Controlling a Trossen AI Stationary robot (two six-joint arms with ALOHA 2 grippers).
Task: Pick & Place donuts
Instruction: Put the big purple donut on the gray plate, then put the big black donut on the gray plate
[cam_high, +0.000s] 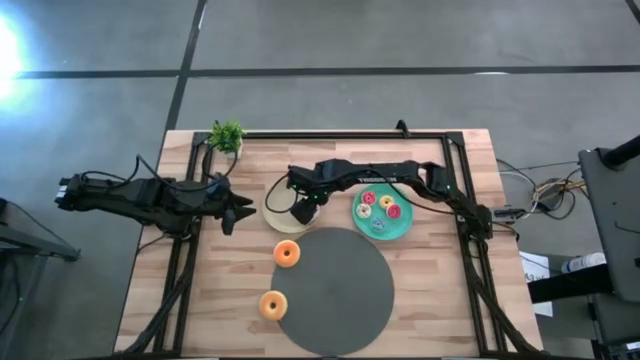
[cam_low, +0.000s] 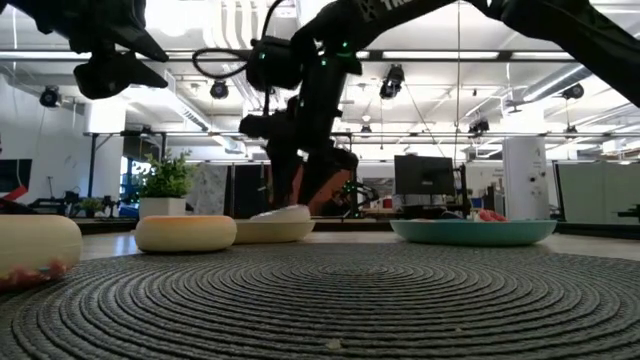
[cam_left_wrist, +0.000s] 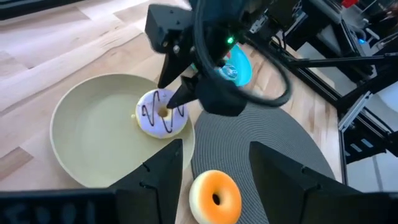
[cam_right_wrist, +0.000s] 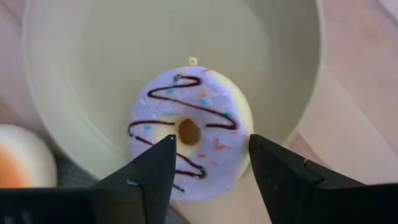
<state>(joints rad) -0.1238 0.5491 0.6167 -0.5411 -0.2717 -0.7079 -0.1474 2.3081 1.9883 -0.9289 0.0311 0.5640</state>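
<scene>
A lilac-white donut (cam_right_wrist: 189, 130) with dark drizzle lies flat in the cream plate (cam_right_wrist: 81, 74), toward its rim. My right gripper (cam_right_wrist: 211, 146) hangs open just over it, pointing steeply down, a finger on either side of the donut's hole; in the high view it (cam_high: 303, 210) is over that plate (cam_high: 278, 218). The teal plate (cam_high: 400, 228) holds several small donuts (cam_high: 387, 202). Two orange donuts (cam_high: 287, 253) (cam_high: 273, 305) rest at the left edge of the grey mat (cam_high: 335, 290). My left gripper (cam_high: 238, 212) hovers open, left of the cream plate. My right gripper stands open right above the lilac-white donut's top (cam_left_wrist: 163, 115), coming from above. The fingertips (cam_left_wrist: 186, 94) overlap the donut in both wrist views; whether they touch it I cannot tell. The donut lies flat on the plate.
A small potted plant (cam_high: 227, 135) stands at the table's far left. A dark frame (cam_high: 455, 180) borders the wooden top. The round grey mat fills the near middle. Bare wood lies near the right edge (cam_high: 440, 290).
</scene>
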